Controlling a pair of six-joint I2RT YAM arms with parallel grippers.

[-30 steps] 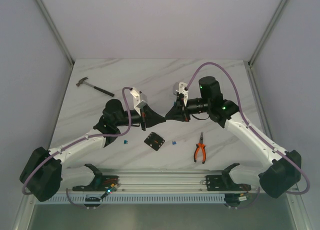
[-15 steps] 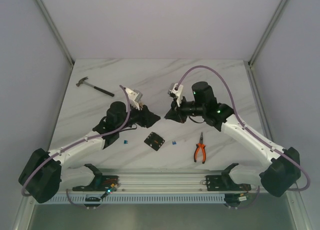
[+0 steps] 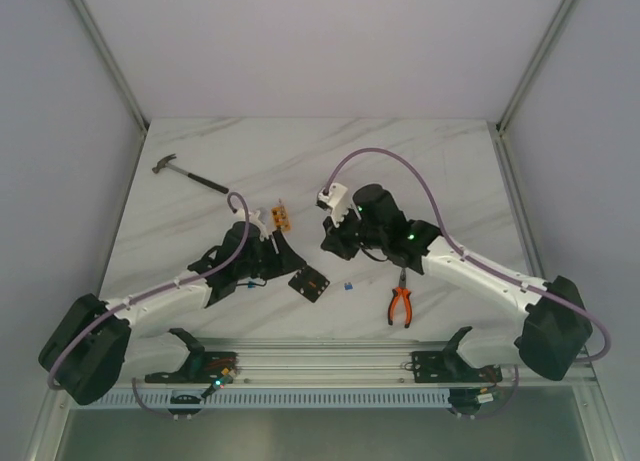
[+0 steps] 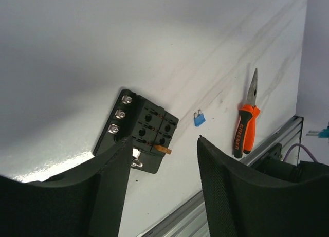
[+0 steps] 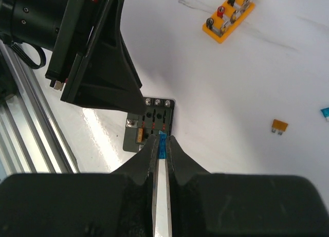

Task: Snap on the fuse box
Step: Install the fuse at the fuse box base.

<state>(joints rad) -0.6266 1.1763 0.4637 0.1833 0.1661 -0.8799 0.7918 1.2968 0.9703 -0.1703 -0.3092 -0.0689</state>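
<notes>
Black square plastic fuse box [image 4: 141, 131], slotted, silver screws [image 4: 120, 114], lay on marble counter [image 4: 77, 52]. My left claw [image 4: 162, 144] gaped; right claw [image 5: 160, 139] pinched blue fuse [image 5: 162, 144].

Enclosed robot test bench, lab-like.
White panels [image 3: 320, 41] and metal posts [image 3: 105, 56] wall a marble-look worktop [image 3: 300, 141]; an aluminium rail [image 3: 330, 359] runs along its near edge.

Overhead, 2 wrists; shared fuse box [image 3: 309, 282]

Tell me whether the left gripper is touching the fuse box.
Cannot tell. In the left wrist view one finger of the left gripper overlaps a corner of the fuse box, hiding any contact or gap; the top view is too coarse.
</notes>
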